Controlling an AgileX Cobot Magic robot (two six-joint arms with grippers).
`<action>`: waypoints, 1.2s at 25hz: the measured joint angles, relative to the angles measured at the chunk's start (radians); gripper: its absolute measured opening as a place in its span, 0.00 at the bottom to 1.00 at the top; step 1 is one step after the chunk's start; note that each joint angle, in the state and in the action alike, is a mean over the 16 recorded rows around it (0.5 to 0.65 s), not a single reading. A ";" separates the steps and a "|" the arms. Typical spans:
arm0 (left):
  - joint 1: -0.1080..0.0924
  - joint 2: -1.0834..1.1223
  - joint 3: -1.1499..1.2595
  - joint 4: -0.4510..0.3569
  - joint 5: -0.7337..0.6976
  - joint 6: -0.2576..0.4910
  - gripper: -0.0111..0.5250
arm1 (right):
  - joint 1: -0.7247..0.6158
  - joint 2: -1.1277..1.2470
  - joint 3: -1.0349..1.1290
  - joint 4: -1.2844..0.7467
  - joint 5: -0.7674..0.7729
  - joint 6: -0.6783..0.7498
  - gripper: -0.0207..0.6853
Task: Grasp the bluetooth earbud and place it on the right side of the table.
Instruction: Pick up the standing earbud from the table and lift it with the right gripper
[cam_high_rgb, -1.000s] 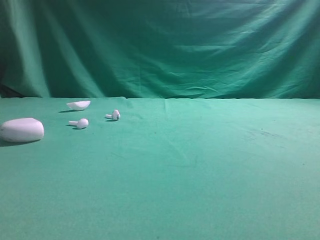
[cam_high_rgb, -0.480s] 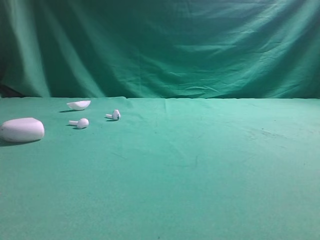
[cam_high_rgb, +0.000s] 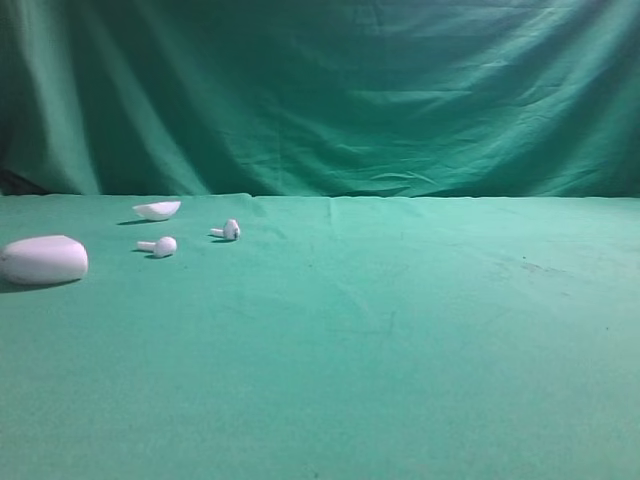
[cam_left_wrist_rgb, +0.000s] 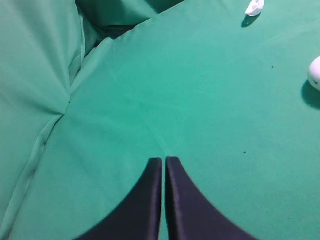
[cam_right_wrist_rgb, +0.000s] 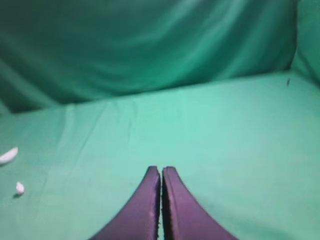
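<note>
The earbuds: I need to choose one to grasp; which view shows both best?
The exterior high view: both earbuds lie apart on the table. The right wrist view shows one tiny bud; the left wrist view shows neither.

earbud (cam_high_rgb: 229, 230) right of second bud (cam_high_rgb: 161, 246)

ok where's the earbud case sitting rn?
In the exterior high view the earbud case lies at the far left edge of the table, nearer the camera than the shell-shaped lid, with the two earbuds to its right.
</note>
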 joint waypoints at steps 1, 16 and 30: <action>0.000 0.000 0.000 0.000 0.000 0.000 0.02 | 0.001 0.052 -0.030 0.011 0.033 -0.023 0.03; 0.000 0.000 0.000 0.000 0.000 0.000 0.02 | 0.253 0.892 -0.642 -0.056 0.405 -0.228 0.03; 0.000 0.000 0.000 0.000 0.000 0.000 0.02 | 0.578 1.575 -1.351 -0.385 0.654 0.003 0.15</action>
